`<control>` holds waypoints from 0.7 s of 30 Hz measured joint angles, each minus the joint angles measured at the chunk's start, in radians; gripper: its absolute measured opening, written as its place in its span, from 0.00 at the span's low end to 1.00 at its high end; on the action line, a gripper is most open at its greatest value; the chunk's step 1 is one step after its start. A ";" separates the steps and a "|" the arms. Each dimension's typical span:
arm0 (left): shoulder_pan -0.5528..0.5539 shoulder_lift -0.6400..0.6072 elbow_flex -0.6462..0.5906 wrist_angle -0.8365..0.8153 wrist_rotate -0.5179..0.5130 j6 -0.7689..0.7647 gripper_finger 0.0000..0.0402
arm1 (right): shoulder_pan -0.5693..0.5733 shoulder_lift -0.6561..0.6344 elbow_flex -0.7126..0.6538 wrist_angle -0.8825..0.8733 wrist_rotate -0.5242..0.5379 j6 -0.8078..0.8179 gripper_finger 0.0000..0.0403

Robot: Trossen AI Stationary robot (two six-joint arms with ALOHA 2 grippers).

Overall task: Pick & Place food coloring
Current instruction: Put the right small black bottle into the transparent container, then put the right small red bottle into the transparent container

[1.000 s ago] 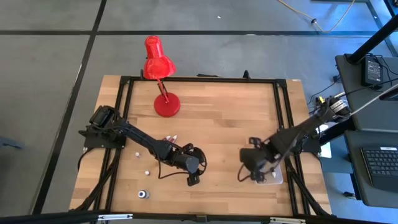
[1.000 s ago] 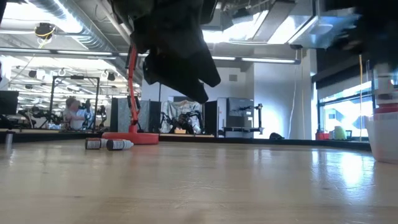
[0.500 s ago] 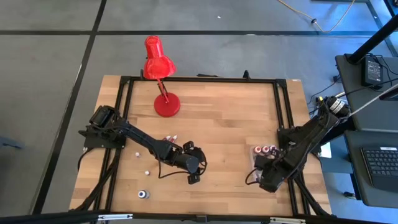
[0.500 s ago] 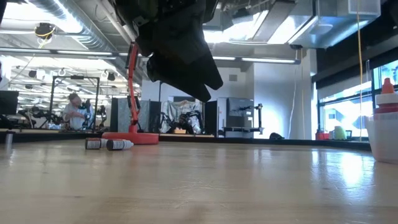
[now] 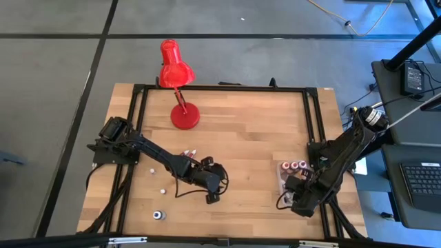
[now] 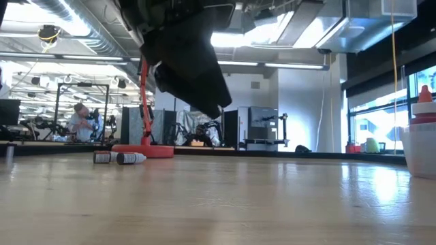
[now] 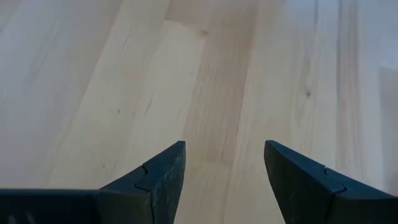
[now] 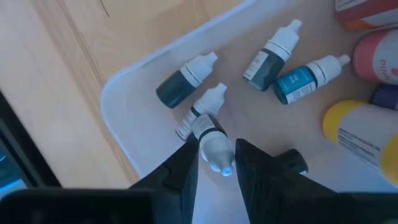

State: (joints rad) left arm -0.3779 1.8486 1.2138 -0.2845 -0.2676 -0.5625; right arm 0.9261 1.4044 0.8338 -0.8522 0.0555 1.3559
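While the right gripper [image 8: 216, 148] hangs over the tub [image 8: 118, 93] at the table's right edge, its fingers [image 8: 186, 171] stand only narrowly apart with one bottle [image 8: 208, 127] between the tips, white cap toward the wrist. The cap nearly fills the gap, and I cannot tell whether the fingers pinch it or stand just clear of it. A second bottle [image 8: 189, 118] lies right under the first, just ahead of the tips on the tub floor. Three more bottles [image 8: 183, 81] lie farther ahead of the fingers in the tub, two dark and one blue, all on their sides. Larger jars [image 8: 364, 134], yellow and pink, lie beside the right finger. From above, this gripper [image 5: 293, 193] sits at the tub's near end.

Near the table's middle front, the left gripper [image 7: 224, 180] is half open and empty, its fingers [image 7: 158, 183] pointing down at bare table [image 7: 124, 74] with nothing between or ahead of them. From above, a few loose bottles [image 5: 187, 153] lie behind that gripper [image 5: 213, 189], near its forearm, and single white-capped ones [image 5: 162, 189] lie well off to its outer side.

At table height, two of the loose bottles [image 6: 119, 158] lie on their sides just in front of the lamp [image 6: 143, 146] base.
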 joint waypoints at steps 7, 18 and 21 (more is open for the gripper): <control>0.001 0.000 0.000 -0.092 -0.019 -0.008 0.56 | 0.001 0.000 0.001 -0.002 0.000 -0.001 0.28; 0.084 0.001 -0.001 -0.434 -0.160 -0.345 0.63 | 0.000 0.000 0.001 -0.001 -0.003 -0.002 0.28; 0.101 0.001 -0.001 -0.457 -0.155 -0.403 0.63 | 0.000 0.000 0.001 -0.001 -0.003 -0.002 0.28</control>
State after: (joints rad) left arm -0.2765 1.8492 1.2129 -0.7416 -0.4227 -0.9652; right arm 0.9264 1.4048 0.8352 -0.8536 0.0521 1.3540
